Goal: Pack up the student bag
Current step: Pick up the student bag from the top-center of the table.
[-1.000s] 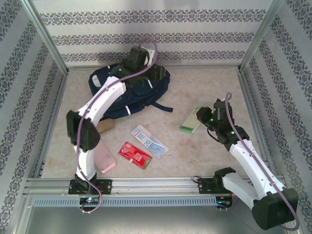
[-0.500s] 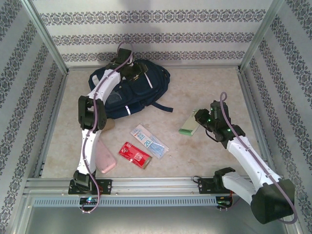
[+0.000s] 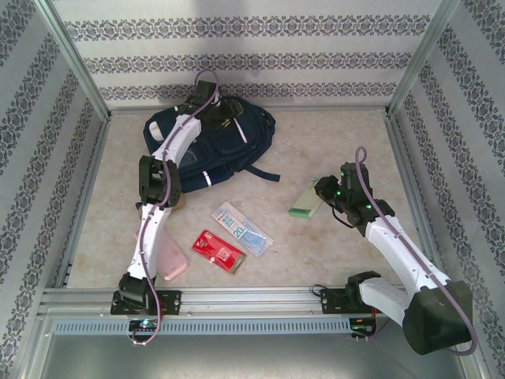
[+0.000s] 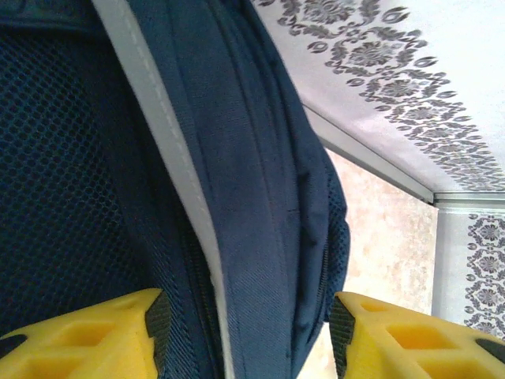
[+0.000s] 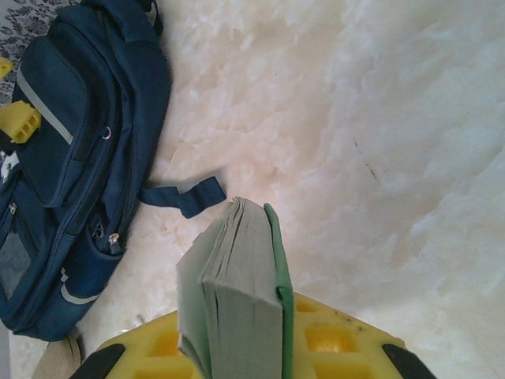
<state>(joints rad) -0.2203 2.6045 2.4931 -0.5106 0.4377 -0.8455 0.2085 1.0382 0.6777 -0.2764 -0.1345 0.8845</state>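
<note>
The student bag (image 3: 225, 146), navy with white stripes, lies at the back left of the floor. My left gripper (image 3: 211, 110) reaches over its top end. In the left wrist view the yellow fingers (image 4: 95, 339) stand apart on either side of a fold of the bag (image 4: 252, 197), and a sliver of floor shows by the right pad, so my left gripper (image 4: 248, 332) is open. My right gripper (image 3: 325, 193) is shut on a green-covered notebook (image 3: 304, 200), held edge-up above the floor at mid right. The right wrist view shows the notebook's grey page edges (image 5: 237, 292) and the bag (image 5: 71, 158) beyond them.
A red packet (image 3: 218, 251), a clear pouch with white and blue print (image 3: 242, 229) and a pink case (image 3: 167, 260) lie in front of the bag. A tan item (image 3: 172, 202) peeks out beside the left arm. A dark strap (image 3: 260, 172) trails from the bag. Patterned walls enclose the floor.
The left arm stretched out and lowered its wrist onto the bag's top, its jaws narrowing round the fabric. The right gripper dipped slightly with the notebook.
</note>
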